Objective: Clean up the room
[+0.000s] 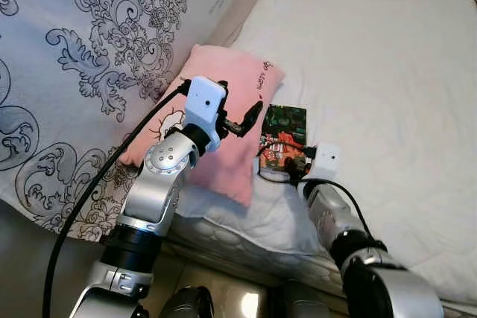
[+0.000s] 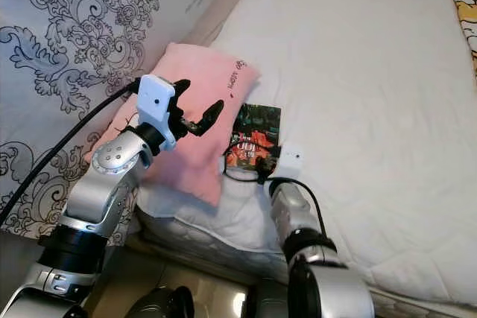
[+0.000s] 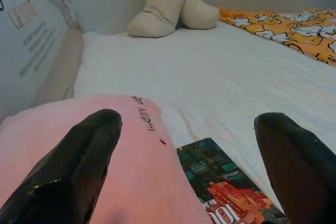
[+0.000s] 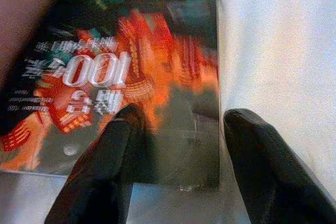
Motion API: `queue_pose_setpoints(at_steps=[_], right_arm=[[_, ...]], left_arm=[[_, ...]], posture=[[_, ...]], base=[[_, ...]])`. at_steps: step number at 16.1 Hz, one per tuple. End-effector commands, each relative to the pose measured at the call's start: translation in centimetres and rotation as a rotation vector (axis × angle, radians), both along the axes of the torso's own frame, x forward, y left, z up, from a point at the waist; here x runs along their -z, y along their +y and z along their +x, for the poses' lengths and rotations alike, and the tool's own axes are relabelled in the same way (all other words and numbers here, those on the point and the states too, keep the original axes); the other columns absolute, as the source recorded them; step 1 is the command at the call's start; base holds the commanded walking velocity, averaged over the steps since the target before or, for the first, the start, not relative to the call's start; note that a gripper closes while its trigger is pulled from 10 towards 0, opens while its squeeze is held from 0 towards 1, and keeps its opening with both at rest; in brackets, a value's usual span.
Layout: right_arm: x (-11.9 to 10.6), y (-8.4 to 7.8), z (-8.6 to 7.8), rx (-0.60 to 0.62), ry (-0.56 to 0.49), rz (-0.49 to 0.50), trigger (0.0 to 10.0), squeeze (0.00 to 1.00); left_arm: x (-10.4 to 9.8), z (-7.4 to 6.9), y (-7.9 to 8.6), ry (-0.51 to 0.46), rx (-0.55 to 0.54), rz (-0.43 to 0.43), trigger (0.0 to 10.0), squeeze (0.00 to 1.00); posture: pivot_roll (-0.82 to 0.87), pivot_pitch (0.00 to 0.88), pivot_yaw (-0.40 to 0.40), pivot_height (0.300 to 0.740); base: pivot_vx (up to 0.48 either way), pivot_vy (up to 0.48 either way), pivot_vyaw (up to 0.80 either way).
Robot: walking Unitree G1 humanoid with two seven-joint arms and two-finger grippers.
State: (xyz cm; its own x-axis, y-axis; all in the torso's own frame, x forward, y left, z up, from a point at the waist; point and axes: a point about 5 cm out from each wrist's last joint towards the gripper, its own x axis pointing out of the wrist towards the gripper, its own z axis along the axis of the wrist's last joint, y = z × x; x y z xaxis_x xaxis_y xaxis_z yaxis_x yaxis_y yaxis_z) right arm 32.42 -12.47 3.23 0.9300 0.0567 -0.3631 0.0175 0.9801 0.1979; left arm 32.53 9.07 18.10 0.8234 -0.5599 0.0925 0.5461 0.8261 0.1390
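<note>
Book [image 1: 284,135] is the thing in hand, judged from the pictures: it lies flat on the white bed [image 1: 387,94], just beside a pink pillow [image 1: 223,109]. The right gripper [image 4: 178,145] is set at its right edge with jaws spread. One finger should be slid under that edge before closing. The left gripper [image 1: 242,118] hovers over the pillow, jaws spread. Cream cushions [image 3: 168,6] lie at the far end.

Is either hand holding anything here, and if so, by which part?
Nothing is held. The right hand is open at the book's right edge; the left hand hovers open over the pink pillow.
</note>
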Motion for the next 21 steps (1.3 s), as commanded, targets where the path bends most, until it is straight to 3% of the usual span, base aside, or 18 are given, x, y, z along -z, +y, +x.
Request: queue_pose_setpoints(at_steps=[1,5,7,8,9,10,11,13,16,19,21], right_arm=[[-0.6,0.1,-0.3,-0.025,-0.088,-0.108,10.0,1.0],[-0.6,-2.9,-3.9,0.023,-0.201,-0.306,10.0,1.0],[-1.6,-5.0,-5.6,0.101,-0.28,-0.402,10.0,1.0],[-1.9,-5.2,-5.8,0.116,-0.294,-0.417,10.0,1.0],[-3.1,-6.5,-5.7,0.176,-0.342,-0.438,10.0,0.6],[-3.4,-6.6,-5.4,0.173,-0.349,-0.431,10.0,0.0],[-3.7,-6.2,-5.0,0.149,-0.355,-0.408,10.0,0.0],[-4.2,-4.8,-4.1,0.087,-0.374,-0.335,10.0,0.0],[-4.1,-2.4,-3.0,-0.038,-0.358,-0.228,10.0,0.0],[-3.8,-1.0,-1.9,-0.115,-0.325,-0.209,10.0,0.0],[-3.8,-0.1,-1.3,-0.138,-0.316,-0.198,10.0,0.0]], left_arm=[[-0.1,-0.1,0.3,-0.013,-0.002,0.005,10.0,0.0],[0.6,-0.4,0.0,-0.001,0.003,0.0,10.0,0.0],[2.2,-0.1,0.1,0.063,-0.016,-0.066,10.0,0.0],[2.5,-0.1,0.2,0.079,-0.024,-0.083,10.0,0.0],[4.6,0.0,1.1,0.163,-0.104,-0.171,10.0,0.0],[6.0,-0.2,1.9,0.181,-0.166,-0.151,10.0,0.0],[7.4,-0.5,3.0,0.201,-0.244,-0.135,10.0,0.0],[9.7,-1.1,5.7,0.289,-0.416,-0.185,10.0,0.0],[9.5,-1.6,6.5,0.232,-0.427,-0.126,10.0,0.0],[8.6,-1.4,6.9,0.166,-0.447,-0.115,10.0,0.0],[8.2,-1.6,6.7,0.123,-0.415,-0.049,10.0,0.0]], posture=[[-0.09,0.11,0.027,0.74],[-0.11,0.089,0.017,0.74],[-0.14,0.041,0.03,0.74],[-0.14,0.041,0.03,0.74],[-0.14,0.043,0.008,0.74],[-0.13,0.038,-0.009,0.74],[-0.11,0.032,-0.021,0.74],[-0.09,0.021,-0.037,0.74],[-0.03,0.004,-0.049,0.74],[0.03,0.0,-0.072,0.74],[0.06,0.0,-0.067,0.74]], base=[[0.0,0.0,0.0],[0.0,0.0,0.0],[0.0,0.0,0.0],[0.0,0.0,0.0],[0.0,-0.472,0.0],[0.0,-0.472,0.0],[0.0,-0.472,0.0],[0.0,-0.471,0.0],[0.0,-0.471,0.0],[0.0,-0.472,0.0],[0.0,-0.471,0.0]])
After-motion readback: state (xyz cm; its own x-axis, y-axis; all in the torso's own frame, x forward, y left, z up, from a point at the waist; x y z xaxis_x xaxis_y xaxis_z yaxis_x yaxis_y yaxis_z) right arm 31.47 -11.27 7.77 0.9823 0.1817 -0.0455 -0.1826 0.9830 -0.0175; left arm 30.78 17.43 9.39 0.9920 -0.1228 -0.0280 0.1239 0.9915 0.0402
